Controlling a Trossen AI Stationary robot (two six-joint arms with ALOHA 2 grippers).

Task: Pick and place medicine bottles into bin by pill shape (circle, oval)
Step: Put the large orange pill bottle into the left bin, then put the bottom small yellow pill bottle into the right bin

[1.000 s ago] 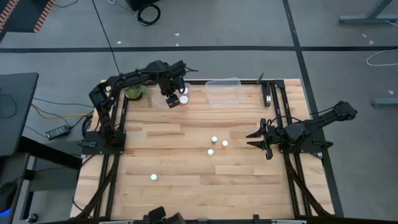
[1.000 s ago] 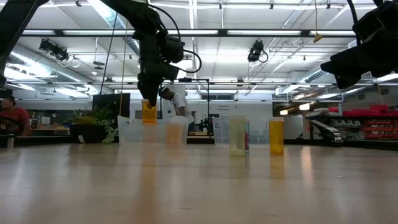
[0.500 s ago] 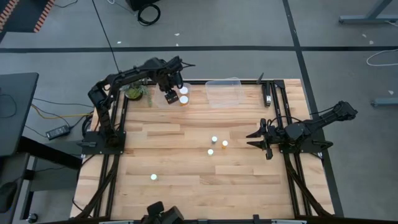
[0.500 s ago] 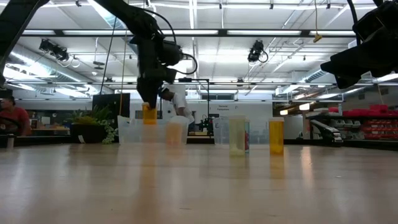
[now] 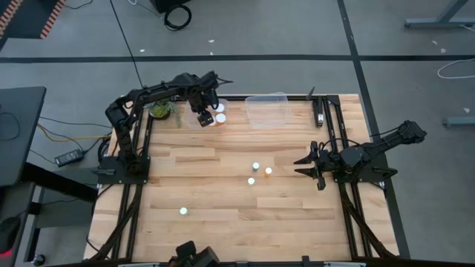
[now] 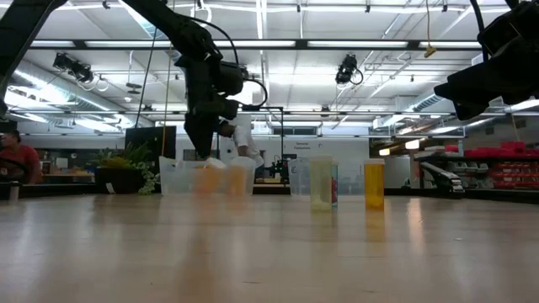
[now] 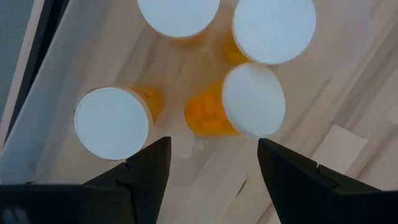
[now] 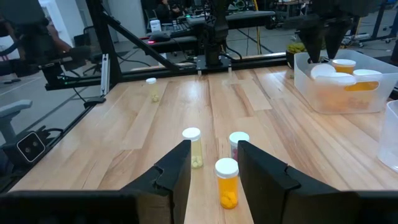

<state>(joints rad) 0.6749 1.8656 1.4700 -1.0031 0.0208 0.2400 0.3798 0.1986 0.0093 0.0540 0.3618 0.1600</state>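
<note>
Several white-capped orange medicine bottles (image 7: 254, 99) stand close together inside the clear bin (image 7: 37, 93) at the table's far left. My left gripper (image 7: 211, 168) hovers just above them, pointing down and open, its fingers (image 7: 149, 168) holding nothing. In the high view it (image 5: 204, 115) is over that bin. Three small bottles (image 5: 256, 166) stand upright mid-table and one more (image 5: 183, 211) stands near the front left. My right gripper (image 5: 300, 166) waits open and level at the table's right side, facing the small bottles (image 8: 227, 180).
A second clear bin (image 5: 267, 110) stands at the far edge, right of the first. A green potted plant (image 5: 161, 110) sits at the far left corner beside the left arm. People and workbenches show in the room beyond the table.
My left gripper has sunk slightly over the far-left bin and let go of the orange bottle it held. That bottle has dropped out of the fingers and now sits in the bin among the others.
</note>
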